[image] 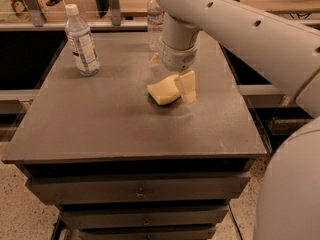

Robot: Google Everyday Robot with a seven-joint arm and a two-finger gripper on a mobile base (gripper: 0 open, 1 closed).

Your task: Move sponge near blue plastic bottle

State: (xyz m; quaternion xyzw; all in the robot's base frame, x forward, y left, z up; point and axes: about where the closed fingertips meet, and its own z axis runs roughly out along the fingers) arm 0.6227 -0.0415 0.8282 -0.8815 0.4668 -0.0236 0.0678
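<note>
Evidently open beside the right end of the sponge point(161, 91), mid-frame, with gripper point(181, 86) fingers near what looks soft, light foam; hold across the thick middle, lightly.

pale sponge point(162, 92) lies at the gripper point(181, 84), blue plastic bottle point(84, 46) (upright) well apart.
</note>
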